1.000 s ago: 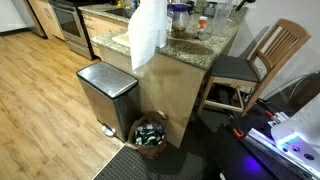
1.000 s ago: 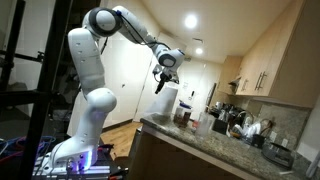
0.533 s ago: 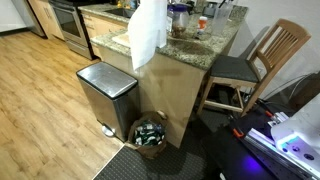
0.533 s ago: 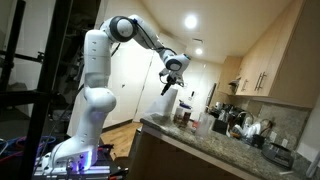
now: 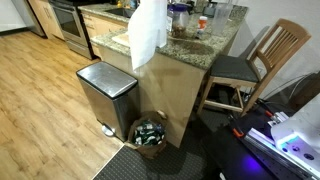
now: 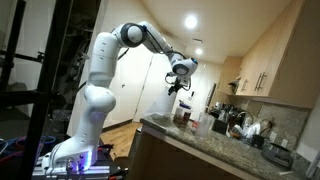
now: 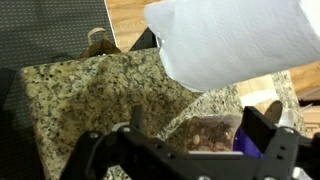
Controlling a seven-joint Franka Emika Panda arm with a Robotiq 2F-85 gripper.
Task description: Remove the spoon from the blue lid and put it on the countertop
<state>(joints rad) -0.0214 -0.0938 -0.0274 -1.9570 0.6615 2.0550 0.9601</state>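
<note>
Wood-plank floor (image 5: 50,80) fills the left part of an exterior view, running up to the cabinet under the countertop (image 5: 200,45). The white arm (image 6: 100,70) arches high from its base and reaches out over the near end of the counter. The speckled granite slab carries a crowd of small containers at its far end, too small there to sort out. A brushed-steel bin (image 5: 105,95) stands against the cabinet side, and a wooden chair (image 5: 265,55) sits at the other side. A white paper towel roll (image 5: 148,35) rises at the slab's edge, and in the wrist view it covers the upper right. A round basket (image 5: 150,133) rests on the floor by the bin.

The gripper (image 6: 181,87) hangs well above the granite with its fingers (image 7: 262,128) spread wide and nothing between them. Below it sits a clear container (image 7: 205,130) of brown pieces. Just beside that shows a dark-blue sliver, seemingly the blue lid (image 7: 241,146), half hidden behind the right finger. The spoon cannot be made out.
</note>
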